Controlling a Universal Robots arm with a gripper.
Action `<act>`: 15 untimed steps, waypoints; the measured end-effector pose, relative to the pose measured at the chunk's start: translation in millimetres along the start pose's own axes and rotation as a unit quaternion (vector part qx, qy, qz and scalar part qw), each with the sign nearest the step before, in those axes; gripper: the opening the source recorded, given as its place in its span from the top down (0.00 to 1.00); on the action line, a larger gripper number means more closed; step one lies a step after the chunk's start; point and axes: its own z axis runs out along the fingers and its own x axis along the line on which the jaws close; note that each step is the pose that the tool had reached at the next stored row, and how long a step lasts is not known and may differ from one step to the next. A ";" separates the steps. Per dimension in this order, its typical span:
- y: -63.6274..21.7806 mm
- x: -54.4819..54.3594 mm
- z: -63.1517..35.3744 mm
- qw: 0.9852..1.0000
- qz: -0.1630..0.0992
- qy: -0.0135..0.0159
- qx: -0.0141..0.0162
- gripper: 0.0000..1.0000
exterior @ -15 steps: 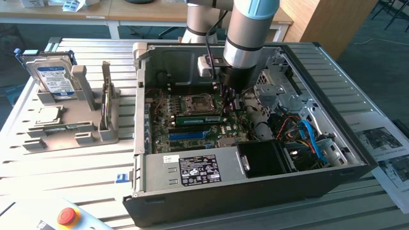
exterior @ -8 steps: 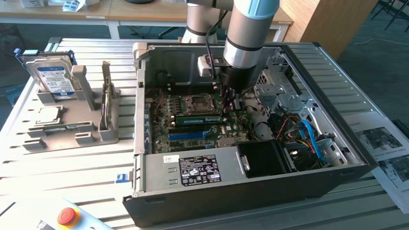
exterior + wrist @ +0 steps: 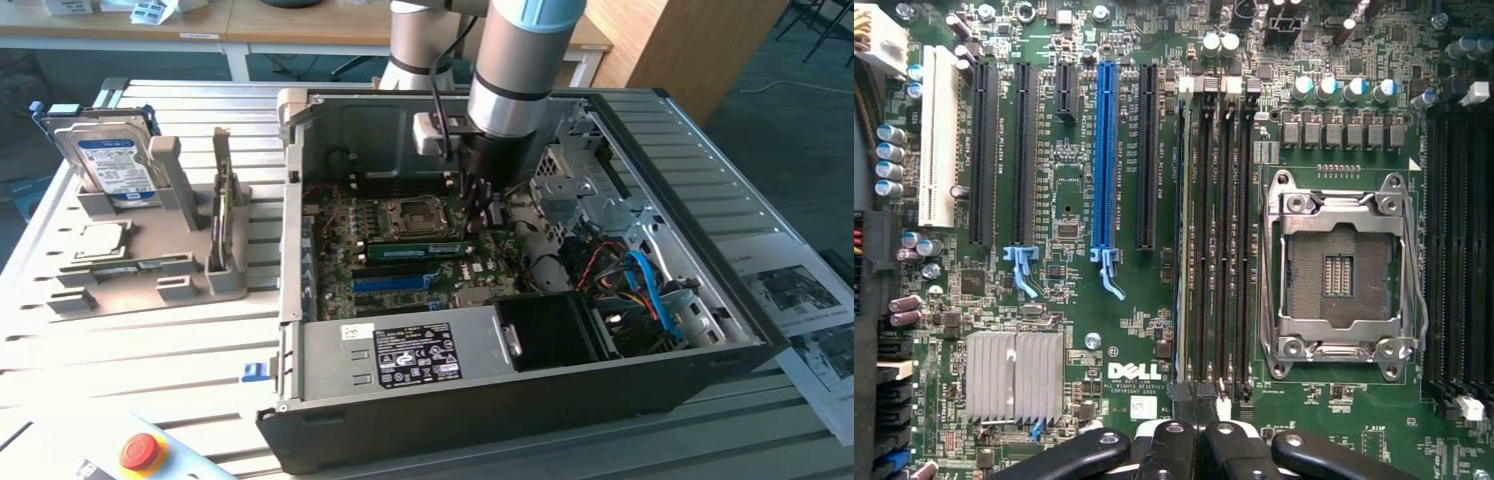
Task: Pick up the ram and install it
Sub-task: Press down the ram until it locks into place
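Green ram [image 3: 415, 251] seated in motherboard slot

The computer case [image 3: 534, 400] is black outside and grey inside. The board [image 3: 1074, 160] in it is green with tiny silver and black parts. One long slot [image 3: 1104, 150] is bright blue, one slot [image 3: 938, 135] is white, and the rest are black. The heat sink [image 3: 1014, 375] is silver with stripes. On the exterior view's left, a hard drive [image 3: 114, 165] is silver with a blue and white label. A button [image 3: 142, 450] is red on yellow. The table [image 3: 134, 340] is grey with lines.
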 end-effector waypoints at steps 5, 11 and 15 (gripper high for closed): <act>0.1 0.1 -5.7 1.000 0.000 0.000 -0.001 0.90; 0.1 0.2 -12.7 1.000 0.000 0.000 -0.003 0.90; 0.1 0.2 -13.3 1.000 0.000 0.000 -0.003 0.90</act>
